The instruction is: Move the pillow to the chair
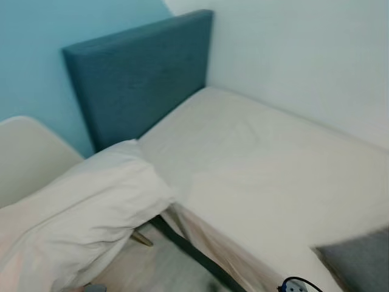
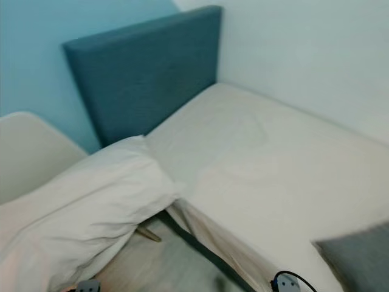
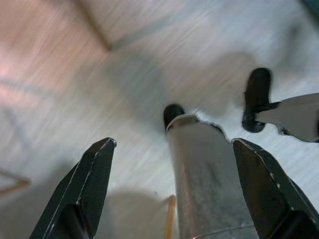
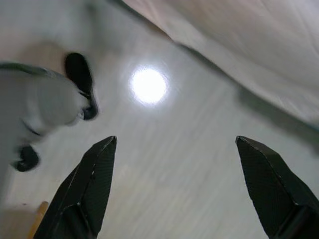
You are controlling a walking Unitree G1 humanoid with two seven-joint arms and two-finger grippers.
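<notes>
**Pillow on the chair; both grippers hang apart over the floor**

Walls: light blue wall (image 1: 36,55) on the robot's left, white wall (image 1: 304,55) behind and along the bed.

Bed (image 1: 261,170): cream sheet, bare across the middle. It runs from the teal upholstered headboard (image 1: 137,73) toward the lower right of the head views. A dark frame edge shows under the near side of the mattress.

Pillow (image 1: 91,207): white, crumpled, lying at lower left. Its upper end rests against the near corner of the mattress. It lies across the white chair (image 1: 24,152), whose curved back rises behind it, beside the headboard. A wooden chair leg (image 1: 143,239) shows beneath the pillow, above the floor.

Floor (image 4: 174,149): pale wood grain, with a bright round light reflection in the right wrist view.

Grey cushion (image 1: 358,261): at the lower right corner, on the bed.

Left gripper (image 3: 172,149): fingers spread wide, holding nothing, pointing down at the floor. The robot's silver leg and black feet lie between and past the fingers. No pillow between them.

Right gripper (image 4: 174,147): fingers likewise released and wide apart, empty, over the floor. A pale fabric edge crosses the far corner of this view, well apart from the fingertips; whether it is sheet or pillow I cannot tell.

Head views are slightly blurred.
</notes>
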